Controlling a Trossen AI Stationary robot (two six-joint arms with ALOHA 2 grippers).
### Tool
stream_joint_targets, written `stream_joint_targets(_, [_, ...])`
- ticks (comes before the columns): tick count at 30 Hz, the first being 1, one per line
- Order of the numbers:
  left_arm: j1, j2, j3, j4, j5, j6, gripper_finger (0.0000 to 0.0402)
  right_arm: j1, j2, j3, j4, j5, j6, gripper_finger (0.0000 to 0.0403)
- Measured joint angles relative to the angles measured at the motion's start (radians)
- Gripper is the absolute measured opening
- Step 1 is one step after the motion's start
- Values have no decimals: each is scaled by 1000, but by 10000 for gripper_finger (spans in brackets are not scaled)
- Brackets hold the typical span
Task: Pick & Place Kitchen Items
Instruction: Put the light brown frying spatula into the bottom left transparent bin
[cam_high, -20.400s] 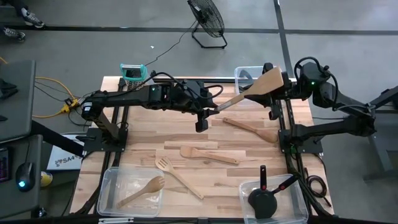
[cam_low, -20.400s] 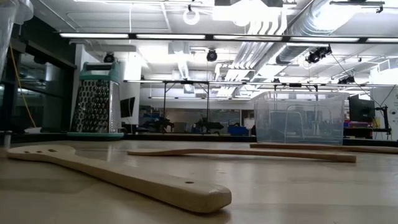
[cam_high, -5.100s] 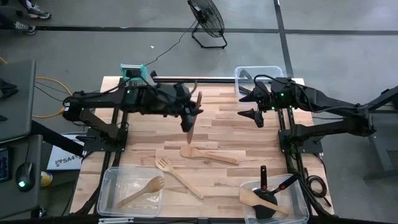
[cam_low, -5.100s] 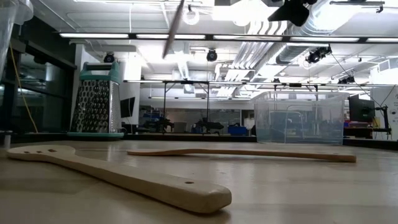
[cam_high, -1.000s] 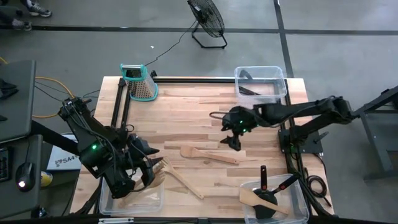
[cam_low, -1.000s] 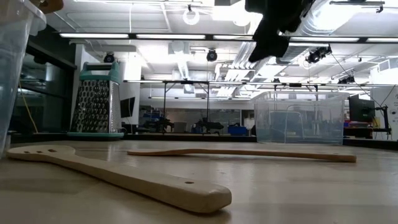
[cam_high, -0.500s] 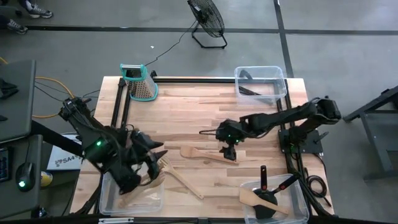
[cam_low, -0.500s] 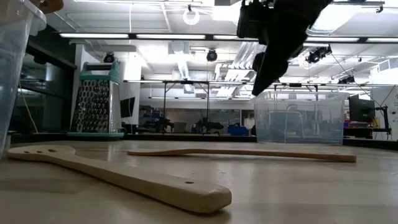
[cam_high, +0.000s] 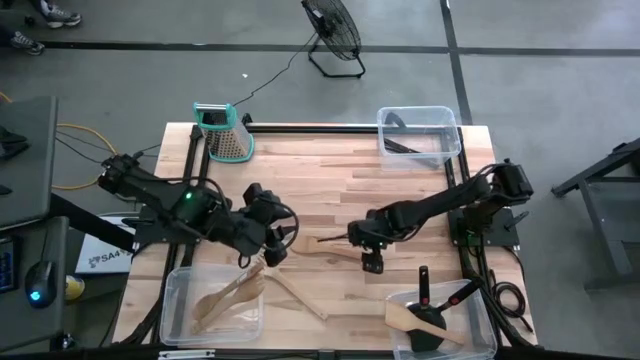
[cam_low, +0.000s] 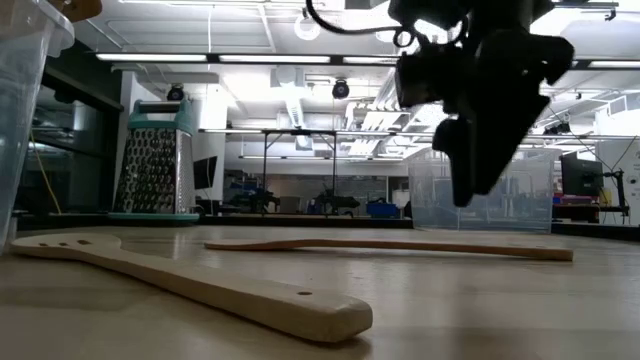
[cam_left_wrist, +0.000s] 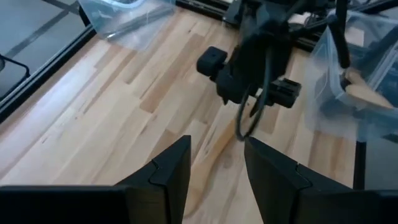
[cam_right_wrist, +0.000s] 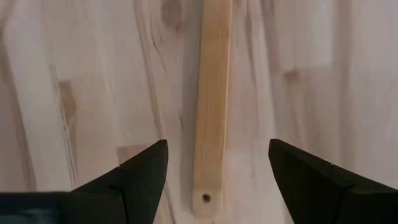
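Right gripper (cam_right_wrist: 214, 177), fingers spread wide and empty, hangs above the wooden spatula's (cam_right_wrist: 211, 93) handle end, mid-table. Risk: off-centre descent nudges the handle aside. Beyond its blade, left gripper (cam_left_wrist: 214, 171) waits, half-spread, empty.

Looks straight down from overhead on the whole wooden table (cam_high: 330, 190), both arms and the surrounding floor; sits at tabletop height facing level across the boards into the room, with a slotted wooden turner (cam_low: 200, 285) close in front. Rides the left wrist, peering past its own fingers (cam_left_wrist: 168, 171) across the table at the right arm. Hangs close over a wooden spatula handle (cam_right_wrist: 210, 124) from the right wrist, the same handle (cam_high: 335, 247) seen from overhead.
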Motion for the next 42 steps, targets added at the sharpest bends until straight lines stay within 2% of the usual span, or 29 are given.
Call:
stream_joint_targets(12, [26,0,0,-3,30,23,149,39,119,0,-6,-12,166,270])
stream_joint_targets(29, [26,0,0,-4,48,23,149,80,139,1,-8,80,160,270])
stream_joint_targets(42, [26,0,0,-4,48,22,149,84,158,3,-3,92,164,270])
